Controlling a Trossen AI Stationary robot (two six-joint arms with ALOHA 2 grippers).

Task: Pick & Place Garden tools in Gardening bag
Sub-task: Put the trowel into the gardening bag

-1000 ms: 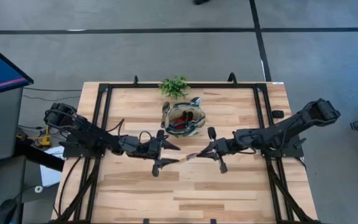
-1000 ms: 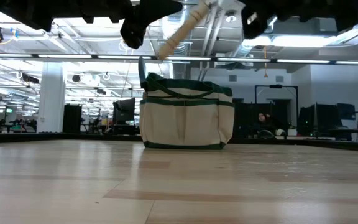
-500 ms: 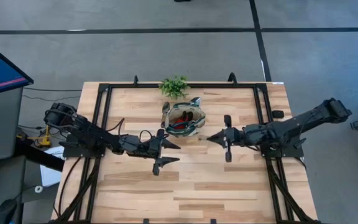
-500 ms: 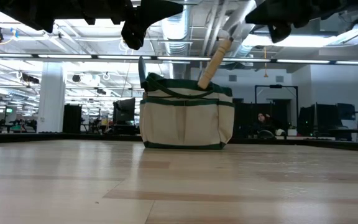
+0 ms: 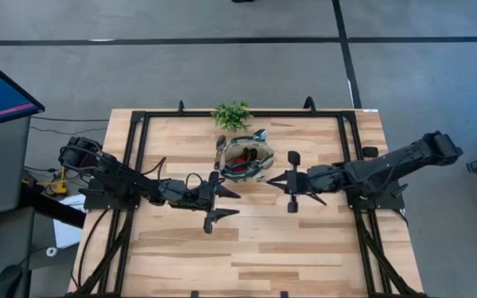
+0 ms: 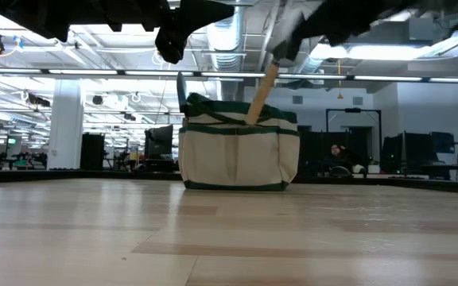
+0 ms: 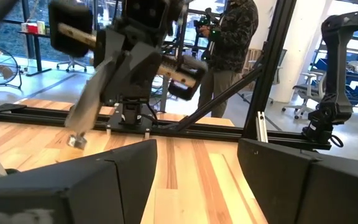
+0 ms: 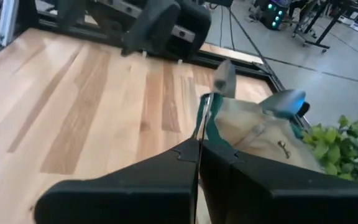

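The tan gardening bag (image 5: 248,157) (image 6: 237,147) with green trim stands on its base at the table's far middle. A red-and-black item (image 5: 238,167) lies inside it, and silver tool ends (image 5: 259,135) (image 5: 219,147) stick up at its rim. My right gripper (image 5: 272,179) (image 6: 286,44) hangs at the bag's right near rim, shut on a garden tool. That tool's wooden handle (image 6: 259,95) slants down to the bag's mouth. My left gripper (image 5: 228,204) (image 7: 197,180) waits open, left of and nearer than the bag, with nothing between its fingers. My right gripper holds the garden tool by its upper end (image 6: 275,62), above the wooden handle; its own dark body hides the place of contact. The gripper comes from the table's right, tipped slightly downward. The handle hangs slanted below it, its lower end (image 6: 250,119) at the bag's rim; touching or not, I cannot tell.
A leafy green plant (image 5: 232,114) (image 8: 347,140) stands just behind the bag at the far edge. Black frame rails (image 5: 139,157) run along the table's left, right and far sides. Bare wood (image 5: 247,257) fills the near half. A person (image 7: 235,31) stands beyond the table.
My right gripper has carried the tool from nearer the table's front toward the far edge, up to the bag, turning as it went. The wooden handle, which slanted high above the bag, now hangs steeper with its lower end at the bag's mouth.
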